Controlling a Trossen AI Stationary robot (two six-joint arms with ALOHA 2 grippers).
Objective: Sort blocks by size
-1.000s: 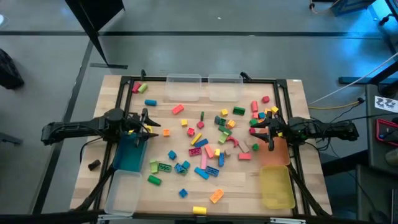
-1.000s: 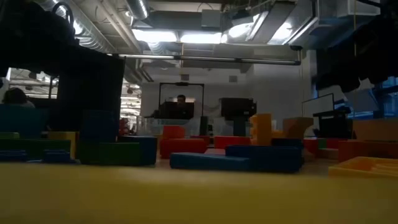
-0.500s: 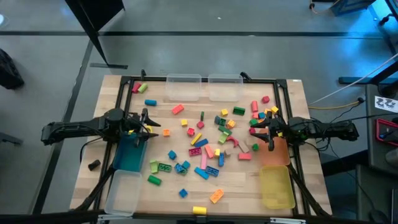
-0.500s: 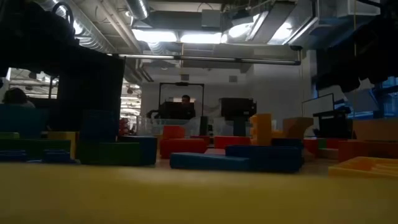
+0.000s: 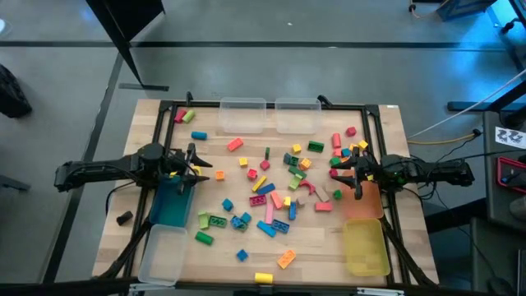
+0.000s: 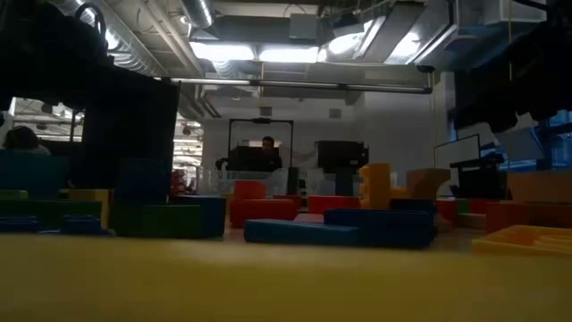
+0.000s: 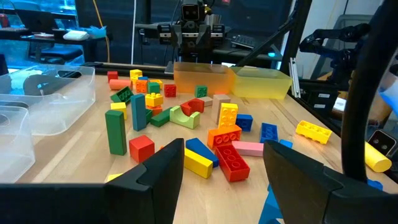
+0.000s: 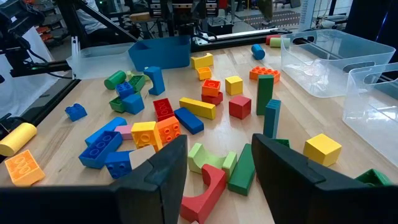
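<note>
No movement is recorded: left gripper (image 7: 221,165) and right gripper (image 8: 219,163) remain spread, empty, above scattered blocks (image 5: 271,185). Sorting is judged not begun.

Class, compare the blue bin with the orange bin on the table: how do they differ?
The blue bin sits at the table's left edge under the left gripper; the orange bin sits at the right edge by the right gripper. Blue looks deeper in colour, orange paler. Orange is see-through, blue looks solid, and no blocks show inside.
</note>
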